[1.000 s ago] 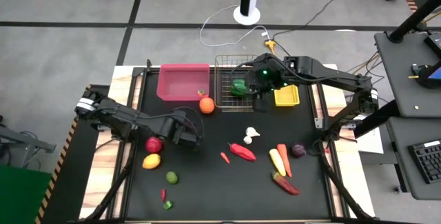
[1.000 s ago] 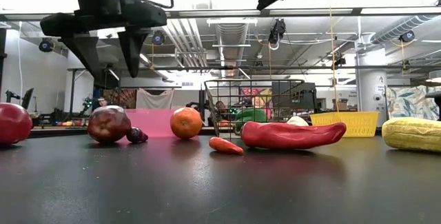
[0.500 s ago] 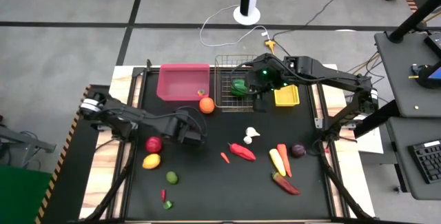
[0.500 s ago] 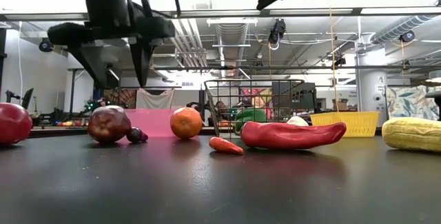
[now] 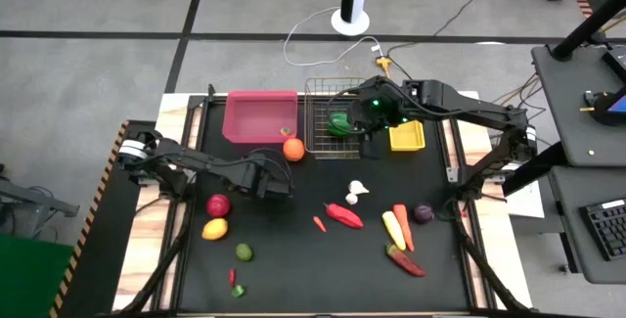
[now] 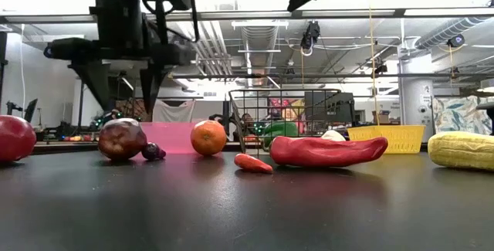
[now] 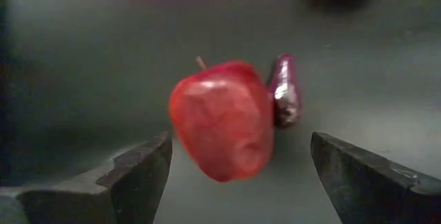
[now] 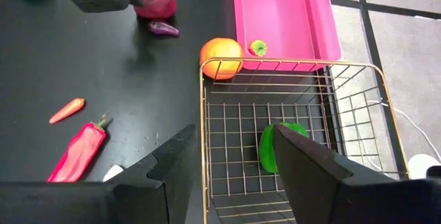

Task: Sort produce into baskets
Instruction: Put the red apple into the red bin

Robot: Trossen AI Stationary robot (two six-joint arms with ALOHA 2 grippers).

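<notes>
Left wrist view shows the left gripper (image 7: 238,176) spread wide above bare black table (image 7: 83,65), with the red apple (image 7: 222,119) between its fingers and a small purple piece (image 7: 284,89) touching the apple's right side. Since a second ago this gripper has swung over the apple. Over the wire basket (image 8: 289,148), the right gripper (image 8: 234,165) hangs part-open, with a green pepper (image 8: 270,145) lying below.

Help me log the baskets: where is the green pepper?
High view: the green pepper lies inside the metal wire-mesh basket, right of the pink plastic bin.

Bright ceiling light floods the far room, washing out overhead and silhouetting the arms against it. The black table (image 6: 247,205) carries soft sheen and faint shadows. Up close, the red apple (image 7: 222,119) looks blurred.
</notes>
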